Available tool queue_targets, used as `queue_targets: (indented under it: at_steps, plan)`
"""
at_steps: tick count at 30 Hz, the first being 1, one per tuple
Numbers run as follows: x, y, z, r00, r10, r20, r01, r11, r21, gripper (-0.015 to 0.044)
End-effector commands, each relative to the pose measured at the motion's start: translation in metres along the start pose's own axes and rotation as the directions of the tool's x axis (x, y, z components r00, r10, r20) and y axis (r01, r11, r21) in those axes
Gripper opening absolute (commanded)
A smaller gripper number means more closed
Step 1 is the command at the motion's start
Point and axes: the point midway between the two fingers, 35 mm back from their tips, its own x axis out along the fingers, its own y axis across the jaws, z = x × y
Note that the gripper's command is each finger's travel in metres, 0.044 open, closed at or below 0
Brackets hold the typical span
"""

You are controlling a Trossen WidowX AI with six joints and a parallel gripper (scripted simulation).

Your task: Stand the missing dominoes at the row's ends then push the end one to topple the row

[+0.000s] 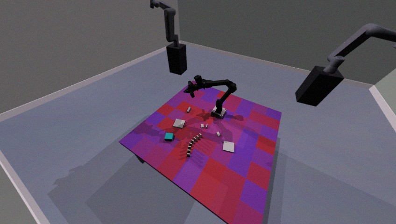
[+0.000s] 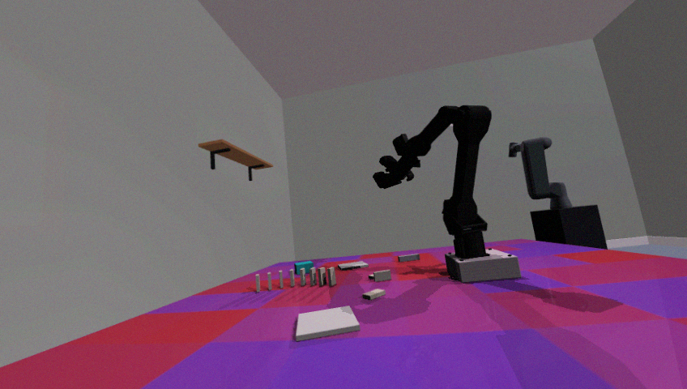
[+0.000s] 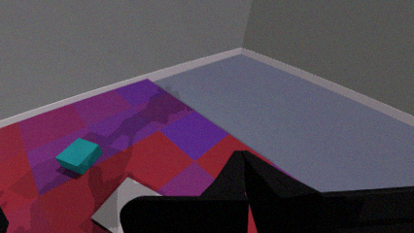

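Observation:
A curved row of several pale dominoes (image 1: 192,141) (image 2: 302,277) stands upright on the table. Three loose dominoes lie between the row and the arm's base: one domino (image 1: 202,126) lies flat, a second domino (image 1: 206,126) (image 2: 381,275) close beside it seems to rest on a long edge, and a third domino (image 1: 218,133) (image 2: 373,293) lies flat apart from them. My gripper (image 1: 185,91) (image 3: 240,156) is shut with nothing between its fingertips. It is high above the table, away from the row and the loose dominoes. The wrist view shows no dominoes.
A teal block (image 1: 168,136) (image 2: 303,267) (image 3: 79,153) sits beyond the row. One white plate (image 1: 179,123) (image 2: 352,265) lies near it; another white plate (image 1: 228,146) (image 2: 327,323) lies on the row's other side. A grey bar (image 1: 188,109) (image 2: 408,258) lies toward the table edge.

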Motion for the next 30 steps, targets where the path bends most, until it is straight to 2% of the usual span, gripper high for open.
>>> queue_targets:
  at_steps: [1,6,11,15,20,30]
  plan:
    - [0.018,0.053,-0.019,0.983,0.130,-0.129,-0.113,0.985,0.129,0.0000]
    - [0.027,0.130,-0.058,0.892,0.291,-0.347,-0.199,0.940,0.277,0.0000]
    - [0.013,0.201,-0.101,0.739,0.371,-0.562,-0.184,0.914,0.361,0.0000]
    - [-0.014,0.251,-0.141,0.581,0.357,-0.732,-0.119,0.926,0.358,0.0000]
    - [-0.060,0.293,-0.187,0.398,0.234,-0.887,-0.020,0.969,0.247,0.0000]
    - [-0.067,0.297,-0.192,0.376,0.209,-0.903,-0.006,0.975,0.223,0.0000]
